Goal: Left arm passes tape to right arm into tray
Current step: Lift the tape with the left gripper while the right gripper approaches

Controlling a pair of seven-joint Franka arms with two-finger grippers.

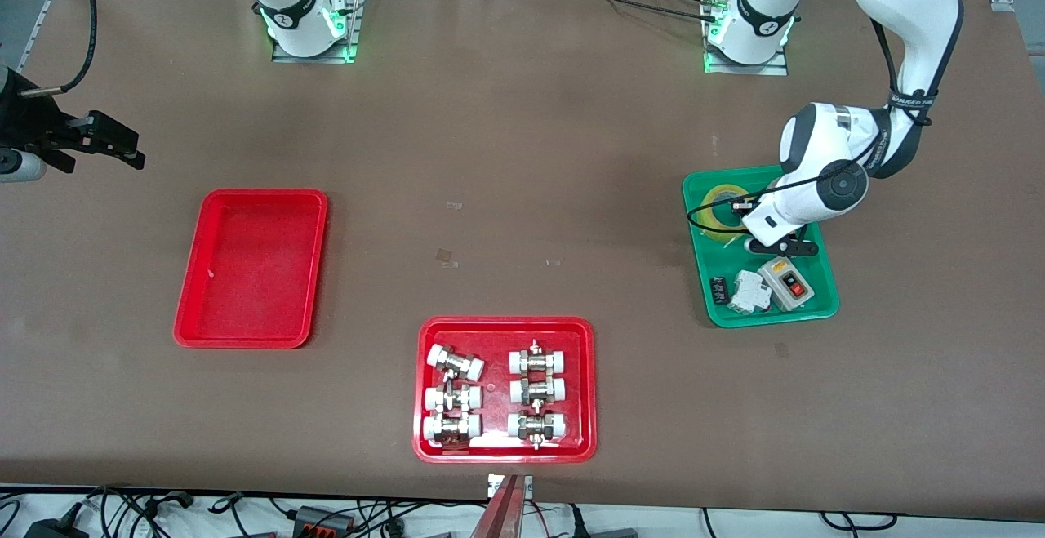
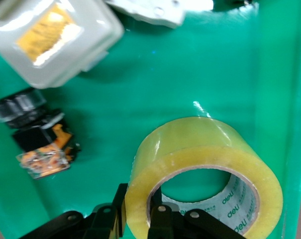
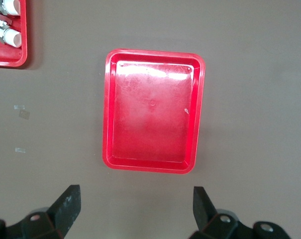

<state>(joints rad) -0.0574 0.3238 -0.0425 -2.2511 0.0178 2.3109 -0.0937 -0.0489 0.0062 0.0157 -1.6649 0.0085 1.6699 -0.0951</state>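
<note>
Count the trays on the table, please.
3: a plain red tray toward the right arm's end, a red tray of fittings nearest the camera, a green tray toward the left arm's end.

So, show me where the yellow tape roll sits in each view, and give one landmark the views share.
Front view: the yellow tape roll lies in the green tray's corner nearest the robot bases, beside the left tool.
Left wrist view: tape fills the lower part, one finger inside the core.
Right wrist view: not in it.
Shared landmark: the green tray.
</note>
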